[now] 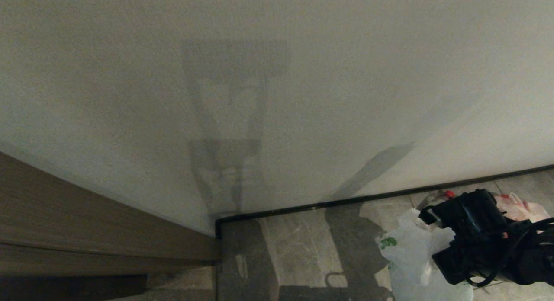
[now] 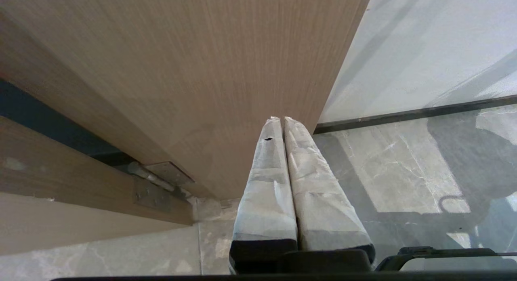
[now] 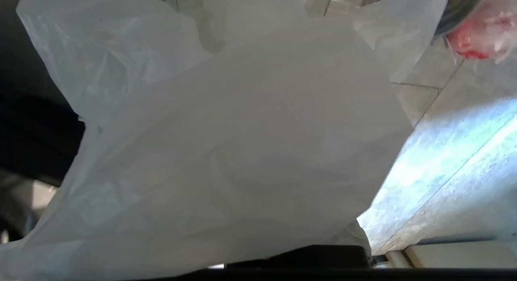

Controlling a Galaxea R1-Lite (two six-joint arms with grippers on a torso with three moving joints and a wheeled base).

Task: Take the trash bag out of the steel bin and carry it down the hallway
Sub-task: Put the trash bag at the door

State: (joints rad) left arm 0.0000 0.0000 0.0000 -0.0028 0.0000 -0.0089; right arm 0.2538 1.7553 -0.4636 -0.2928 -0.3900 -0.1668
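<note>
The trash bag (image 1: 411,253), thin white plastic with a green logo, hangs low over the hallway floor (image 1: 298,249) at the lower right. My right gripper (image 1: 446,262) is shut on the trash bag, and its fingers are buried in the plastic. In the right wrist view the trash bag (image 3: 226,143) fills nearly everything and hides the fingertips. My left gripper (image 2: 281,119) is parked, shut and empty, with pale-wrapped fingers (image 2: 266,184) close to the wooden door (image 2: 181,71). The steel bin is out of view except for part of its rim at the top right of the right wrist view.
A pale wall (image 1: 303,97) with dark skirting (image 1: 368,197) stands right ahead. The brown door (image 1: 86,214) meets it at the left corner. A clear bag with red contents (image 1: 521,208) lies on the floor by the skirting behind my right arm.
</note>
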